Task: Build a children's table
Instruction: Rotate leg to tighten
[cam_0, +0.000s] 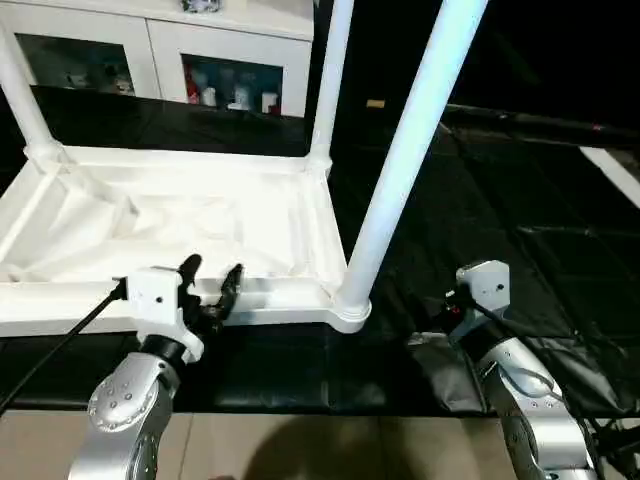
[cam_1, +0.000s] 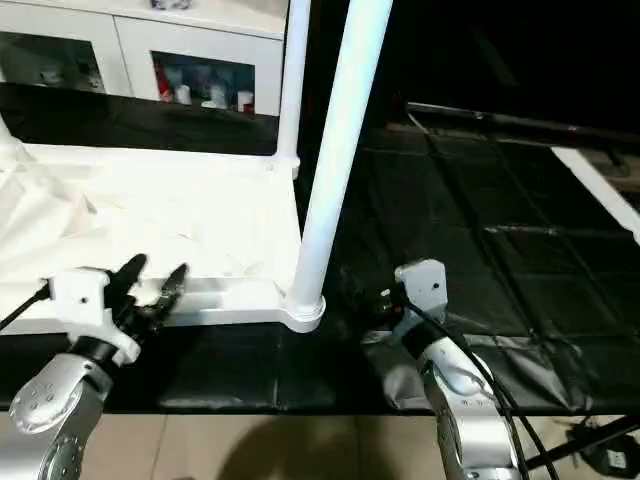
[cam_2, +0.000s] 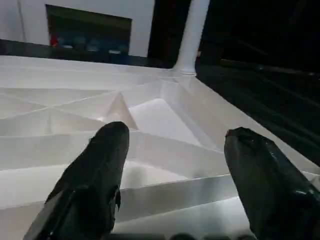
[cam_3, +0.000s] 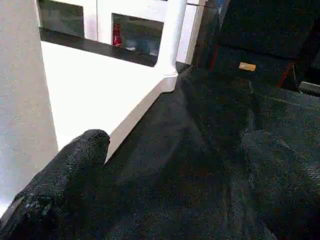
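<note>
Left eye view: the upturned children's table (cam_0: 170, 225) lies on black matting, legs standing in its corner sockets. The left end effector (cam_0: 212, 282) hovers at its near rim.

Left wrist view: its fingers (cam_2: 95, 175) spread apart, empty.

Right wrist view: the right end effector (cam_3: 170, 190) gapes beside the table's near leg (cam_3: 22, 90).

The white children's table (cam_0: 160, 225) lies upside down, ribbed underside up, legs (cam_0: 410, 150) upright in corner sockets.
</note>
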